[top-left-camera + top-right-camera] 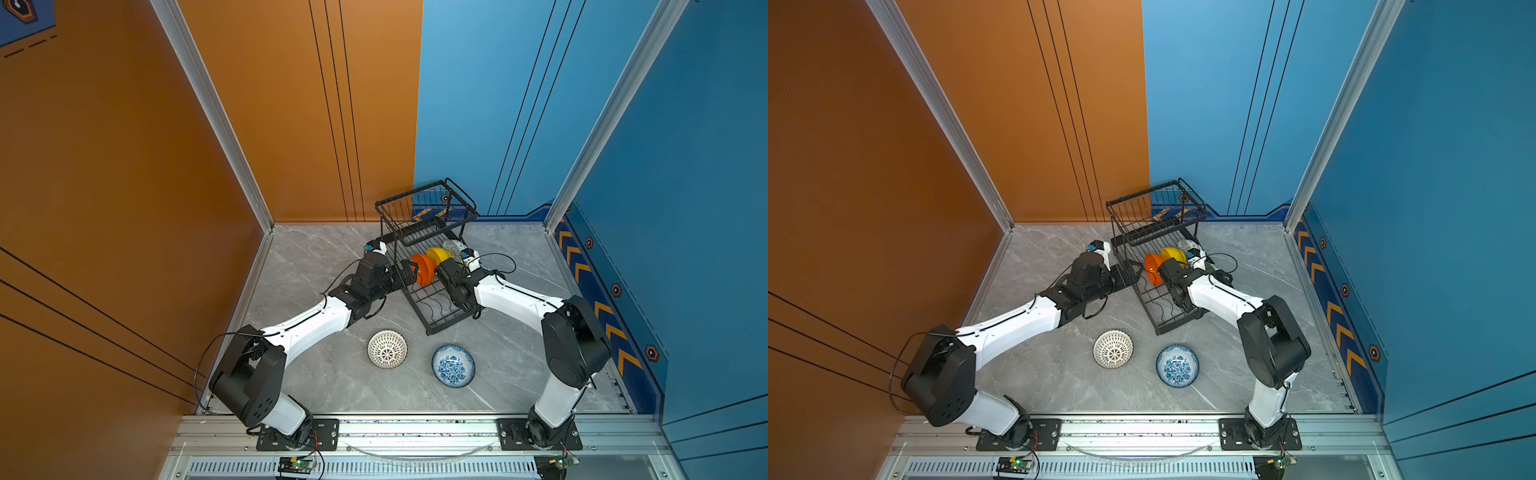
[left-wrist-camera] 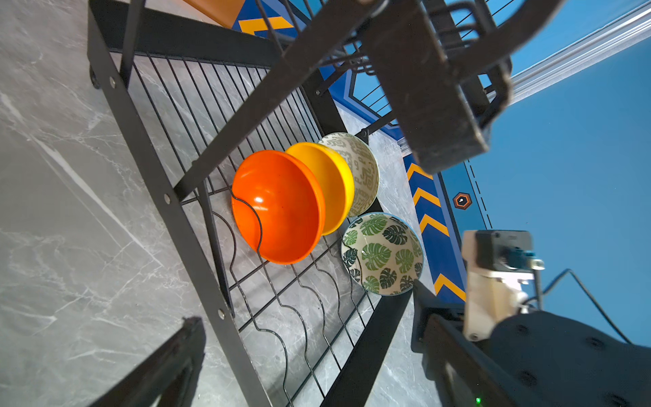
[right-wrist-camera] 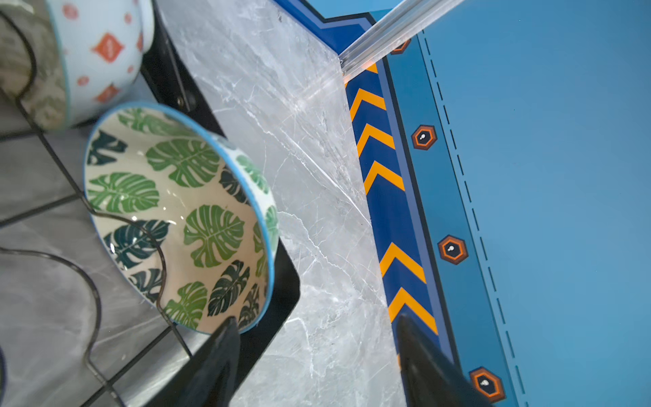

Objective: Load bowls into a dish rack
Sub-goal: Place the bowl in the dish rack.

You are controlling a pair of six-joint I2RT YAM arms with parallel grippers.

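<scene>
Right wrist view: right hand (image 3: pixel 315 319), jaws apart, sits just beside the leaf bowl (image 3: pixel 179 218), which stands on edge at the dish rack (image 3: pixel 285 282) right side. Withdraw straight back, clear of its rim. Left hand (image 1: pixel 406 272) is spread and empty.

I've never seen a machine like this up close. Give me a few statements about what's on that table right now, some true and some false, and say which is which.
1. The plain orange bowl stands on edge in the black wire dish rack. True.
2. The white lattice-patterned bowl is in the rack. False: it sits on the grey marble-look tabletop, in front of the rack.
3. Four bowls are in the rack. True.
4. The blue-and-white floral bowl lies upside down. False: its opening faces up.
5. Both claws are shut. False: the left claw and the right claw are both open.
</scene>
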